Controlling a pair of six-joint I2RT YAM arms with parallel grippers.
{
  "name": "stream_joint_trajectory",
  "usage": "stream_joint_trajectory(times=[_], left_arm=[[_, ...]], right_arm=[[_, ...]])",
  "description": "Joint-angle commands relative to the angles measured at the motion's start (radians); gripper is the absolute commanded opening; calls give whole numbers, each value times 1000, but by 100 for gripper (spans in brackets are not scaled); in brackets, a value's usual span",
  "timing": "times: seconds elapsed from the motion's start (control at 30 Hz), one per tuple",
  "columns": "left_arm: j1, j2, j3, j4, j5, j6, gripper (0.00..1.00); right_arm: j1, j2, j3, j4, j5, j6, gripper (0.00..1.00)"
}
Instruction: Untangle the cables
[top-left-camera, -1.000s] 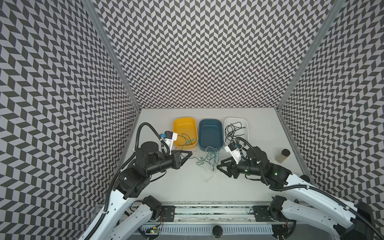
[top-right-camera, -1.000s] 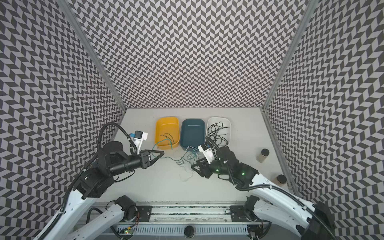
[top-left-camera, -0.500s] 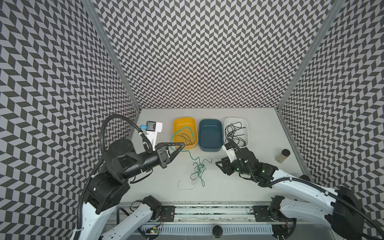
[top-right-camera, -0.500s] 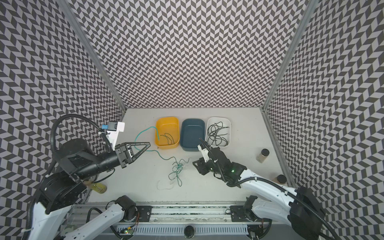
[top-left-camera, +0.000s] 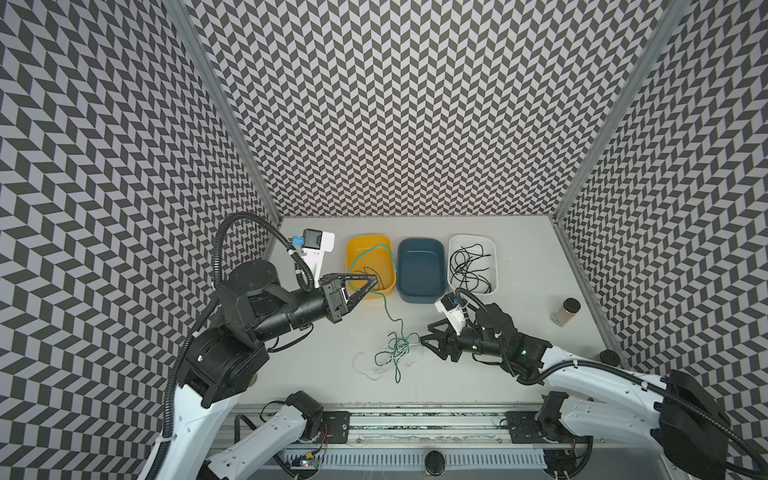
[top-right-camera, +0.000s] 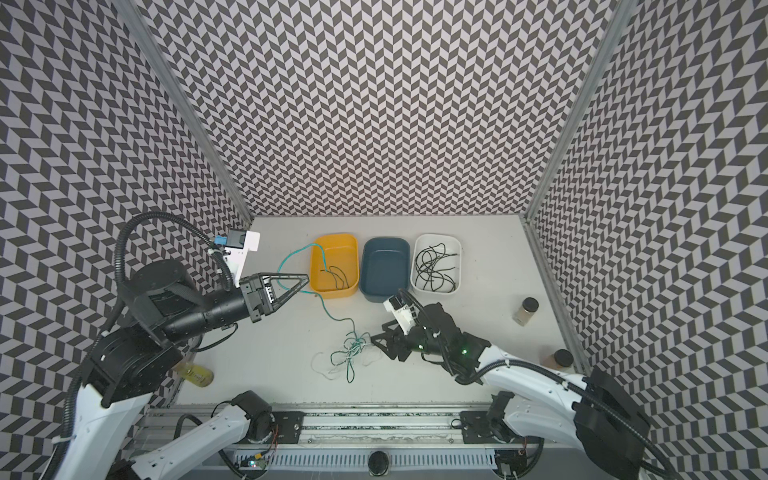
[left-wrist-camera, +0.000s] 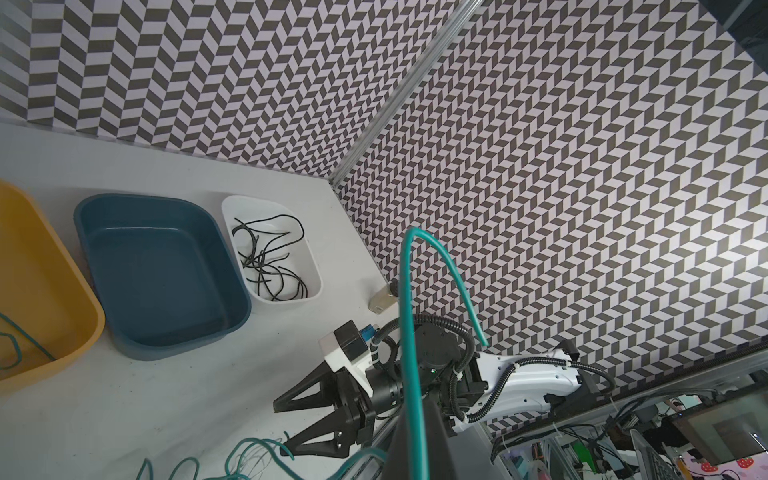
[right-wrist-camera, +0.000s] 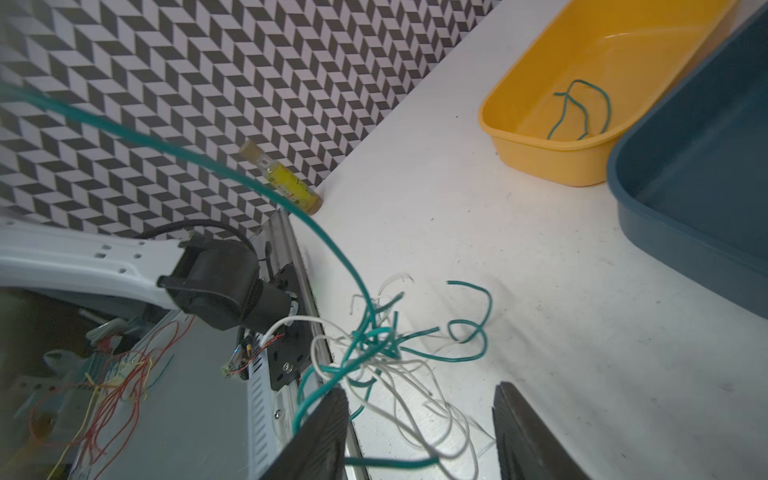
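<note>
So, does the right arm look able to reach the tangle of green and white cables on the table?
Probably yes: the right gripper sits open beside the tangle, nothing between them; the left gripper only holds a green cable leading away.

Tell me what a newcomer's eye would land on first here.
First the green cable, pinched in the shut left tool near the yellow tray and strung through the air down to the table. Next the knot of green and white cables at table centre, just ahead of the open right tool. Then the black cables heaped in the white tray at the back.
</note>
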Motion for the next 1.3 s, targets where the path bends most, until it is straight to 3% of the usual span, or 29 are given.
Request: stream_joint_trajectory(times=[0.0, 0.3, 0.4, 0.47, 0.57, 0.8, 0.9, 0.97, 1.27], left_arm=[[-2, 9, 29, 49, 19, 15, 0], [-2, 40, 51, 65, 31, 13, 0], [0, 48, 53, 32, 19, 42, 0], [-1, 52, 48, 5, 8, 67, 0], [-1, 56, 38, -30, -9, 103, 0], [-1, 69, 24, -44, -21, 129, 0], [-1, 76, 24, -33, -11, 125, 0], [-1, 80, 29, -28, -9, 122, 0], [-1, 61, 45, -23, 4, 106, 0]], right_arm=[[11, -15, -56, 160, -55, -67, 58], [10, 58, -60, 225, -71, -60, 58], [10, -13, -64, 170, 56, -5, 63], [9, -61, -25, 4, 194, 13, 70], [-4, -99, 16, -138, 236, 18, 75], [-16, -142, 22, -162, 205, 101, 77], [-14, -100, 43, -79, 121, 121, 77], [-11, -41, 101, -143, 89, 127, 76], [-10, 57, 66, -97, 174, 157, 69]])
